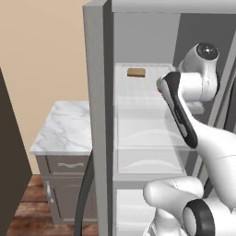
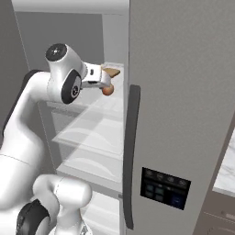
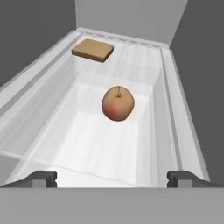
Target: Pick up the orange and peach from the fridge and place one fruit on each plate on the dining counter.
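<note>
The fridge (image 1: 98, 92) stands open and my arm reaches in over its upper translucent shelf (image 3: 144, 65). A reddish-tan peach (image 3: 117, 103) sits upright on that shelf, near its middle. My gripper (image 3: 112, 177) is open, fingers spread wide, short of the peach and apart from it with nothing between them. From the right base the peach (image 2: 108, 90) shows just under the gripper (image 2: 108, 82). The orange, the plates and the dining counter are out of view.
A brown bread slice (image 3: 92, 50) lies at the shelf's back left corner. The open fridge door (image 2: 183, 92) with its dark curved handle (image 2: 130, 156) stands close on the right. A small marble-topped drawer cabinet (image 1: 64, 126) is left of the fridge.
</note>
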Available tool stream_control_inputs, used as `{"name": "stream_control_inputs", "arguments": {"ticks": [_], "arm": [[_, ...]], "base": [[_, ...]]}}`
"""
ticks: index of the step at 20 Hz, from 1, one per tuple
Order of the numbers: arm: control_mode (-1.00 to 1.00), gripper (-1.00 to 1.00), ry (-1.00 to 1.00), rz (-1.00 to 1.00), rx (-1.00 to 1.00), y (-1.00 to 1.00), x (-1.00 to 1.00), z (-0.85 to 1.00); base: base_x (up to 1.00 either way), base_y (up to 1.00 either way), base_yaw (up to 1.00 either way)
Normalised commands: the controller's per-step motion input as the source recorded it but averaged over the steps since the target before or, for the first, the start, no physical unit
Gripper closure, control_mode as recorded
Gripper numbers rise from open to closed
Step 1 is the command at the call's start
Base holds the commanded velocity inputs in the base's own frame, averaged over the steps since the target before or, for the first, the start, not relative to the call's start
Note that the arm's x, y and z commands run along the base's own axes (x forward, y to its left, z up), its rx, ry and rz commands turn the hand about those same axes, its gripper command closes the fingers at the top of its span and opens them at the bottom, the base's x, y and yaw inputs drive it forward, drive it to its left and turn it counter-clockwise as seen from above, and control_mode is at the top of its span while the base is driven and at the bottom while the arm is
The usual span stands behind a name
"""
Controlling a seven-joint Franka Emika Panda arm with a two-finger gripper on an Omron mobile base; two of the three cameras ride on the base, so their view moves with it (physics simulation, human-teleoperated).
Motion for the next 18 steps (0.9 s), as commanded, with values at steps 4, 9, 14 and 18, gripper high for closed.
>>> {"name": "stream_control_inputs", "arguments": {"ticks": [4, 9, 14, 18], "arm": [[-1.00, -1.00, 0.19, 0.00, -0.19, 0.00, 0.40, -0.01], [-1.00, -1.00, 0.18, 0.00, -0.06, 0.00, 0.48, -0.04], [-1.00, -1.00, 0.11, -0.01, 0.00, -0.03, 0.40, -0.22], [-1.00, -1.00, 0.03, -0.11, 0.09, -0.34, 0.30, -0.41]], "base": [[0.00, 0.00, 0.00], [0.00, 0.00, 0.00], [0.00, 0.00, 0.00], [0.00, 0.00, 0.00]]}}
